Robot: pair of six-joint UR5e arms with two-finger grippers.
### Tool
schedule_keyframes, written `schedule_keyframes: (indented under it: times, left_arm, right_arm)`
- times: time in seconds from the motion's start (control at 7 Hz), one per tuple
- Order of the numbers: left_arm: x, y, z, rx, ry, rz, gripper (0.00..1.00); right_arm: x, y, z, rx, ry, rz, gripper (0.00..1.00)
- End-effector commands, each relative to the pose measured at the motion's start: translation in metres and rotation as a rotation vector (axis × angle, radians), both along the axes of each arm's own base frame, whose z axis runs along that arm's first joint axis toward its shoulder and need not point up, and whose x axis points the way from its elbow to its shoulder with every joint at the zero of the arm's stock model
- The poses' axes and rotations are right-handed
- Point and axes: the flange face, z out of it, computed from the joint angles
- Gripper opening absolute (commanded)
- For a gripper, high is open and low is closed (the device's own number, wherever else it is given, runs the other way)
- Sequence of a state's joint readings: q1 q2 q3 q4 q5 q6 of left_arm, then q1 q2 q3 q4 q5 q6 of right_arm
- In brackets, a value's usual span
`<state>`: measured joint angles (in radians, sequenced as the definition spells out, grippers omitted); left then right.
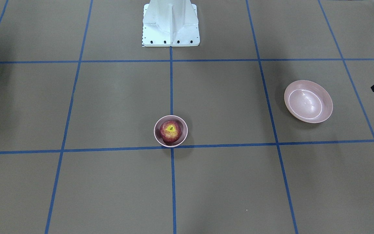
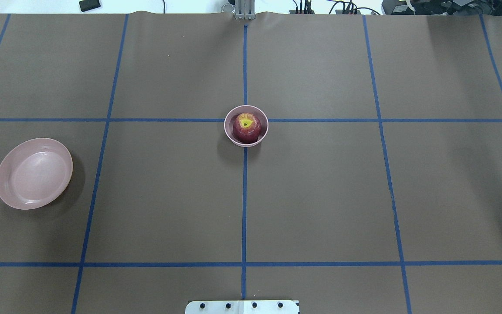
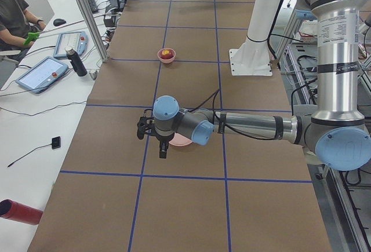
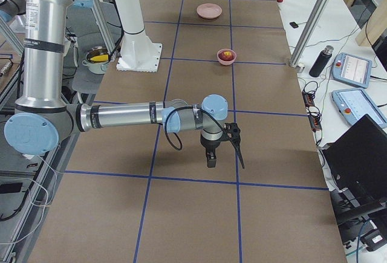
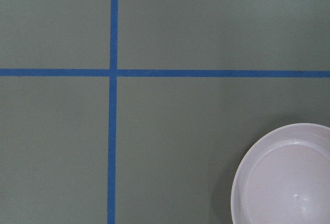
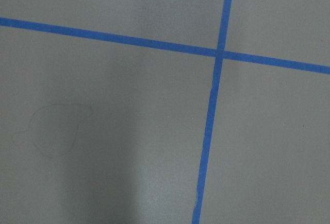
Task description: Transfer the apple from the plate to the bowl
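Observation:
The dark-red apple [image 1: 170, 131] with its yellow stem patch sits inside the small deep pink bowl [image 1: 156, 134] at the table's centre, and shows in the overhead view [image 2: 246, 127] too. The wide pink plate [image 2: 33, 173] lies bare on the robot's left; its rim shows in the left wrist view [image 5: 289, 183]. My left gripper [image 3: 162, 149] hangs above the table beside the plate. My right gripper [image 4: 210, 158] hangs over bare table far from the bowl. I cannot tell whether either is open or shut. No fingers show in the wrist views.
The white robot base [image 1: 170, 24] stands at the table's near-robot edge. Blue tape lines grid the brown table. Beside the table are tablets, a dark bottle [image 3: 75, 62], a metal post [image 3: 87, 17] and a red cylinder [image 3: 20, 211].

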<state>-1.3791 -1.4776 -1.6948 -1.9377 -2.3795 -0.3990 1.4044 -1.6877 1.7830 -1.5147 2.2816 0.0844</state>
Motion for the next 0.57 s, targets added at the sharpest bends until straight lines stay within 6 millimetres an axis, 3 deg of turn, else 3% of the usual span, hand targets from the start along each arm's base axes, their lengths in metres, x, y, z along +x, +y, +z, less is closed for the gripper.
schedule_keyframes:
  times: [0.0,0.29,0.43]
  left_arm:
    - [0.0,-0.002,0.004,-0.007,-0.003,-0.002,0.98]
    - [-0.013,0.004,0.011,-0.022,-0.01,-0.027,0.98]
    - [-0.013,0.002,0.009,-0.02,-0.008,-0.029,0.98]
  right_arm:
    - [-0.001,-0.005,-0.011,0.018,-0.004,0.001,1.0]
    - [0.012,-0.004,-0.015,0.024,-0.002,0.028,1.0]
    - [0.013,0.0,-0.006,0.007,0.006,0.027,1.0]
